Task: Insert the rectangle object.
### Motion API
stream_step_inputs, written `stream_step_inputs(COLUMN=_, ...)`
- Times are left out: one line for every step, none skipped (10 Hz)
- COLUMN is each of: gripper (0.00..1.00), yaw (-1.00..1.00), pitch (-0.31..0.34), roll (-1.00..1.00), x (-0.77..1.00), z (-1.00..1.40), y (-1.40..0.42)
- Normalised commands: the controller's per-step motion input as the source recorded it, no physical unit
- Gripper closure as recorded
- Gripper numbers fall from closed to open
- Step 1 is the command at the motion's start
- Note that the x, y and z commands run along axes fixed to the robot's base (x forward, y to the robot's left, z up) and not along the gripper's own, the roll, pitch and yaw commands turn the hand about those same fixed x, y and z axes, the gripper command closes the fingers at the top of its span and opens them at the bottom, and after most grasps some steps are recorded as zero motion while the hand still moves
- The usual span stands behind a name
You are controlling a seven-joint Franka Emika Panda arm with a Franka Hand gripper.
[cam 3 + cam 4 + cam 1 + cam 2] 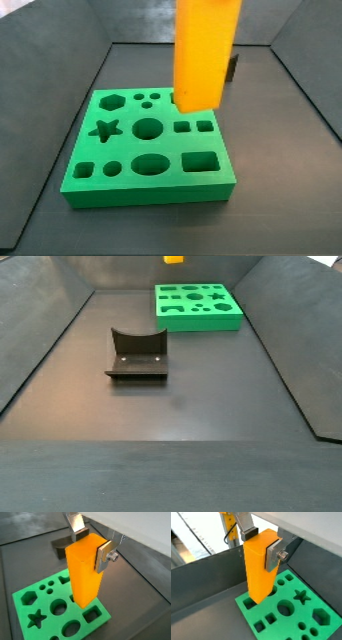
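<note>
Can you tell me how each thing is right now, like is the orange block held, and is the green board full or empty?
Gripper: shut on the rectangle object, above the green board.
Rectangle object: upright, held, its lower end in the air, well above the board.
Green board: flat on the floor, its holes empty.
Fixture: standing on the floor, empty, apart from the board.

Floor [174, 406] bears board [198, 308], fixture [136, 356]
</note>
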Motion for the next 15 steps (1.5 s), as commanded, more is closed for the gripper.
stream_step_inputs(gripper=1.00, yaw=-0.49, pitch=0.077, roll=0.01, x=0.31, z=-0.15, y=-0.37)
stream_step_inputs(gripper=1.00, yaw=-0.34, pitch=0.036, roll=0.05, x=0.51, z=-0.24, y=-0.39)
stream_step_inputs(gripper=1.00, yaw=-0.25, pitch=0.000, roll=0.08, x=0.68, z=-0.22, y=-0.35)
stream_step_inputs(gripper=1.00, yaw=-0.15, pitch=0.009, roll=0.21, x=0.61, z=-0.18, y=-0.27)
stream_step_inputs(gripper=1.00, yaw=-0.13, pitch=0.011, roll=0.27, x=0.43, z=-0.23, y=-0.15)
stream_step_inputs(gripper=1.00, yaw=-0.11, pitch=0.000, roll=0.25, x=0.12, z=-0.23, y=-0.10)
stream_step_inputs(gripper=1.00, yaw=-0.11, pitch=0.000, roll=0.18, x=0.00, z=-0.16, y=-0.01)
stream_step_inputs(gripper=1.00, yaw=-0.01, pitch=0.000, roll=0.04, x=-0.06, z=-0.07, y=0.00)
stream_step_inputs(gripper=1.00, yaw=-0.19, pitch=0.000, roll=0.06, x=-0.15, z=-0.12, y=0.00)
stream_step_inputs(gripper=1.00, yaw=-0.13, pitch=0.000, roll=0.01, x=-0.08, z=-0.18, y=0.00)
stream_step_inputs(gripper=1.00, yaw=-0.08, pitch=-0.036, roll=0.07, x=0.00, z=-0.32, y=-0.05)
stream_step_inputs(gripper=1.00, yaw=-0.05, pitch=-0.047, roll=0.12, x=0.00, z=-0.34, y=-0.10)
stream_step_inputs(gripper=1.00, yaw=0.00, pitch=-0.003, roll=0.14, x=0.00, z=-0.34, y=-0.10)
stream_step_inputs(gripper=1.00, yaw=0.00, pitch=0.000, roll=0.16, x=0.00, z=-0.36, y=-0.10)
stream_step_inputs(gripper=1.00, yaw=0.00, pitch=-0.011, roll=0.17, x=-0.07, z=-0.40, y=-0.09)
